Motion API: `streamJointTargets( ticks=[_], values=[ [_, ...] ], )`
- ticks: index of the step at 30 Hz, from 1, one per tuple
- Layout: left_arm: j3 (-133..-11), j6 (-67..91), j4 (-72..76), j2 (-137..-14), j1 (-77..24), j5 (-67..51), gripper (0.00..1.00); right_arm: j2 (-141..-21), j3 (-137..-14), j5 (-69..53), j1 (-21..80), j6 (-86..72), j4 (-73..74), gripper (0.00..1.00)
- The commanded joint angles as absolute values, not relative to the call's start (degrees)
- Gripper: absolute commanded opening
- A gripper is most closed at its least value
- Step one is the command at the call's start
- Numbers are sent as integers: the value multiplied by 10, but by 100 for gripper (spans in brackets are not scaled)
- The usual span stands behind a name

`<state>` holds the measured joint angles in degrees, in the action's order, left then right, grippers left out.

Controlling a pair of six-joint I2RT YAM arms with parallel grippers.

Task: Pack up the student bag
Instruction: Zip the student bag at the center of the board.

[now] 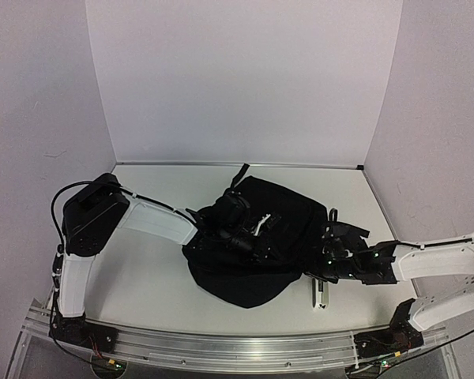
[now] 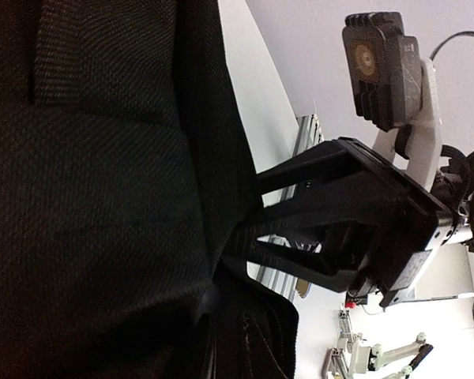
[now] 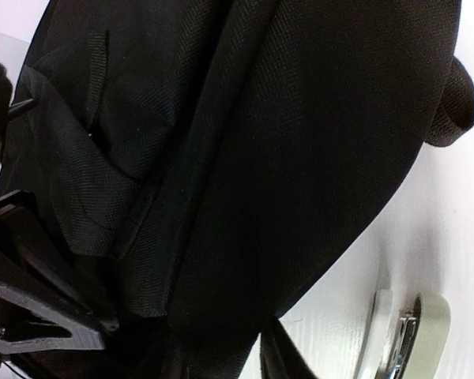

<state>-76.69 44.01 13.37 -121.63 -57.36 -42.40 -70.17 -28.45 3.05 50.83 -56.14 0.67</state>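
Note:
The student bag, black and soft, lies in the middle of the table. My left gripper is pressed down into the bag's top. In the left wrist view the bag fills the left part of the frame and my own fingers are lost against the black cloth. My right gripper is at the bag's right edge. The left wrist view shows it pinching the bag's edge. In the right wrist view the bag runs down between the fingers.
A small white and grey object with a metal part lies on the table just in front of the right gripper, also seen in the right wrist view. White walls close the table at the back and sides.

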Motion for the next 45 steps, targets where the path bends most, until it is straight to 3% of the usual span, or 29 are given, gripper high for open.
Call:
streamJointTargets(
  ticks=[1, 4, 14, 19, 26, 34, 38, 45],
  values=[
    [-752, 418, 123, -1160, -575, -399, 10, -702, -294, 53, 511, -582, 7, 8],
    [-746, 420, 120, -1150, -584, -408, 10, -684, -278, 47, 512, -592, -17, 0],
    [-742, 369, 30, -1116, -619, -361, 10, -558, -165, -16, 510, -635, -246, 0],
    [-759, 371, 30, -1128, -621, -343, 10, -520, -159, -66, 511, -617, -274, 0],
    [-767, 382, 10, -1116, -620, -143, 10, -503, -166, -129, 511, -604, -274, 0],
    [-799, 369, 36, -1097, -609, -14, 10, -551, -163, -188, 511, -588, -273, 0],
    [-808, 363, 63, -1103, -593, -37, 10, -569, -159, -191, 511, -581, -276, 0],
    [-807, 353, 141, -1125, -587, -186, 12, -604, -160, -179, 511, -587, -318, 0]
  ],
)
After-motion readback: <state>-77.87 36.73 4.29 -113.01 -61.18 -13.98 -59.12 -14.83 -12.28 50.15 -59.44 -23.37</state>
